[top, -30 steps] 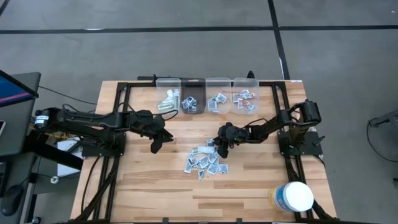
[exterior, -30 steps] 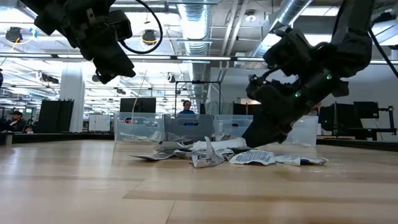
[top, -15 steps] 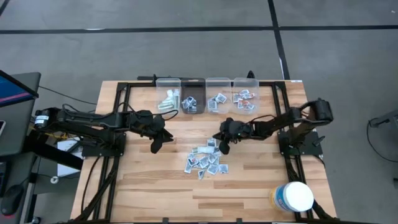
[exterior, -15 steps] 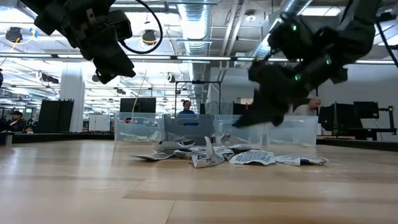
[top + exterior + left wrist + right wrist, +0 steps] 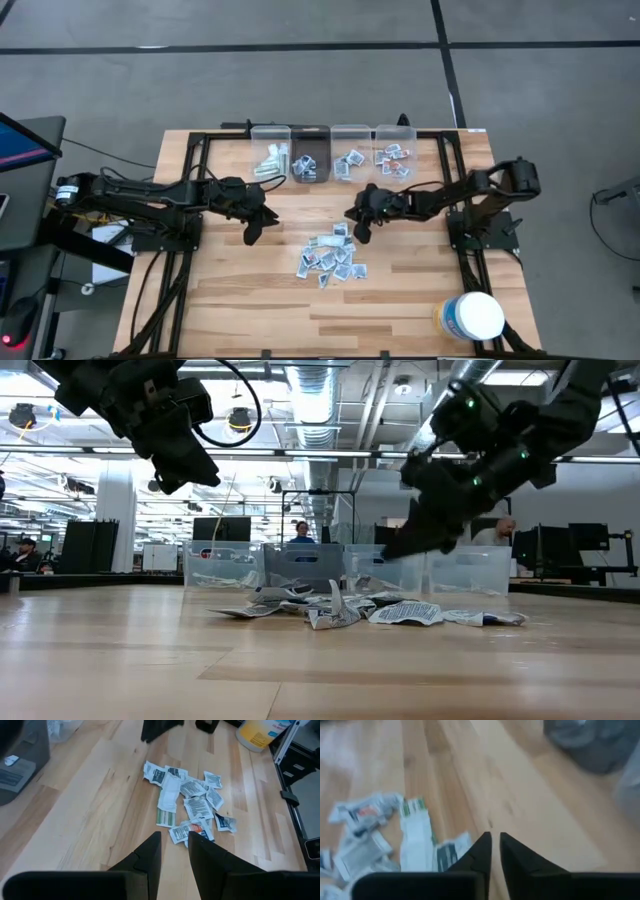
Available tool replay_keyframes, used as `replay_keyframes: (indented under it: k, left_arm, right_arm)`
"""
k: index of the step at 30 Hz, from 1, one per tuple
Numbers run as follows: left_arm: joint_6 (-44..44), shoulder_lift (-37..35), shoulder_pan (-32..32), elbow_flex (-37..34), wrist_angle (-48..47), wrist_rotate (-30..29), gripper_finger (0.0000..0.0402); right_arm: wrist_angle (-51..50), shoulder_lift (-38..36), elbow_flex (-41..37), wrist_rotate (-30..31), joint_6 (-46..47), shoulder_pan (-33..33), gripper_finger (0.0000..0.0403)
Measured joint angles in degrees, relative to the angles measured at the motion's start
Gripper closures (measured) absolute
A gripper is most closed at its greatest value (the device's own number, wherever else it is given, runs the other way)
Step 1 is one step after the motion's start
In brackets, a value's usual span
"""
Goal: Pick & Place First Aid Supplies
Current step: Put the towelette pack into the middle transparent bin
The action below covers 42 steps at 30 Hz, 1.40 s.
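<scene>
Right gripper (image 5: 362,236) hangs above the far edge of the packets (image 5: 330,257), jaws nearly clenched with nothing between; left gripper (image 5: 250,237) waits slightly parted.

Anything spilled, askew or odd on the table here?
Nothing damaged. The packets lie in a loose, overlapping heap mid-table, unsorted, while three clear bins and a dark grey one at the far edge already hold some. A white tub stands upright near the front right corner.

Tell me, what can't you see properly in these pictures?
- Right tool: whether it grips a packet; right wrist view is blurred, nothing shows between its tips.
- Print on the packets: too small in the high view.
- Bins' contents: low view, hidden behind the pile.
- White tub: cut off by the left wrist view's edge.
</scene>
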Motion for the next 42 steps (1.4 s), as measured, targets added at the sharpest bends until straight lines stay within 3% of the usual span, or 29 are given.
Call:
replay_keyframes:
  k: [10, 15, 19, 25, 32, 42]
  left_arm:
    - [0.0, 0.0, 0.0, 0.0, 0.0, 0.0, 0.0305]
    - [0.0, 0.0, 0.0, 0.0, 0.0, 0.0, 0.0305]
    - [0.0, 0.0, 0.0, 0.0, 0.0, 0.0, 0.0305]
    - [0.0, 0.0, 0.0, 0.0, 0.0, 0.0, 0.0305]
    - [0.0, 0.0, 0.0, 0.0, 0.0, 0.0, 0.0305]
    - [0.0, 0.0, 0.0, 0.0, 0.0, 0.0, 0.0305]
  right_arm:
    - [1.7, 9.0, 0.1, 0.2, 2.5, 1.9, 0.0264]
    - [2.4, 11.3, 0.3, 0.7, 2.9, 2.6, 0.0236]
    - [2.0, 11.3, 0.3, 1.1, 3.0, 2.8, 0.0263]
    - [1.5, 11.0, 0.2, 1.1, 3.2, 2.5, 0.0387]
    - [0.7, 9.0, 0.4, 0.2, 4.3, 2.6, 0.04]
    - [-0.7, -4.5, 0.3, 1.5, -1.0, 1.6, 0.0402]
